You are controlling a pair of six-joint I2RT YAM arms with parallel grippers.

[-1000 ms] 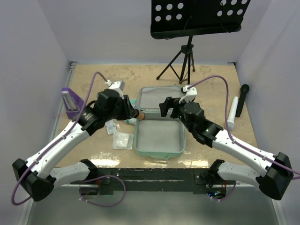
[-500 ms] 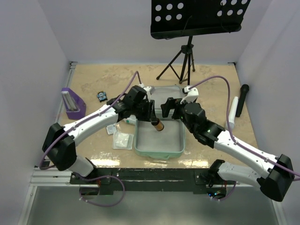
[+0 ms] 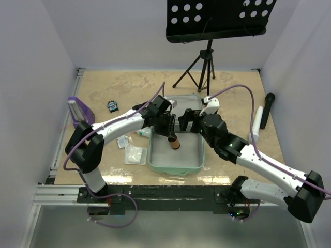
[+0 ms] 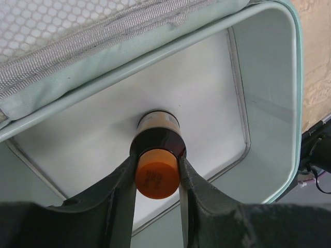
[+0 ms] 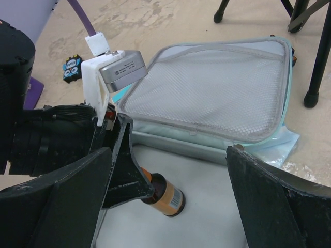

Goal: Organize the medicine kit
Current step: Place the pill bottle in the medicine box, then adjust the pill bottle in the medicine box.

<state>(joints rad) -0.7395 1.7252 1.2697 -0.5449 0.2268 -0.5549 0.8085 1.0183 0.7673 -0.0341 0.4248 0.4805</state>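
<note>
The medicine kit lies open mid-table, mint-green, its mesh-lined lid folded back. My left gripper reaches into the base and is shut on the orange cap of a brown pill bottle. In the left wrist view the bottle points down at the kit's pale floor, cap pinched between both fingers of that gripper. The right wrist view shows the bottle tilted, its bottom at or just above the floor. My right gripper hovers open over the kit's hinge, holding nothing.
A purple stand and a small blue item sit at the left. Clear packets lie beside the kit's left edge. A white tube and a black microphone lie at the right. A music-stand tripod stands behind.
My left arm has carried the bottle from left of the kit over its base and lowered it inside. The right gripper has stayed put, open.
</note>
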